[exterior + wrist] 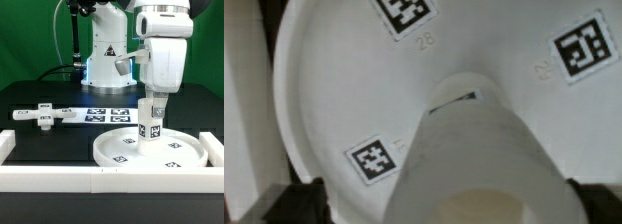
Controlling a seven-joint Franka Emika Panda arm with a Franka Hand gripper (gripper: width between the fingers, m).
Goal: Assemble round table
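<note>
The large rimmed round disc (150,150) lies flat on the table near the front, tags facing up. The short cylindrical leg (152,120) stands upright at the disc's centre, a tag on its side. My gripper (154,106) is shut on the leg's upper part, straight above the disc. In the wrist view the leg (487,150) runs down to the disc's centre and fills the space between the dark fingers (295,200). The disc (349,90) spreads around it with several tags. The cross-shaped base (40,116) lies on the table at the exterior view's left.
The marker board (95,114) lies flat behind the disc. A long white border rail (60,178) runs along the table's front, with ends at both sides. The robot's base (105,55) stands at the back.
</note>
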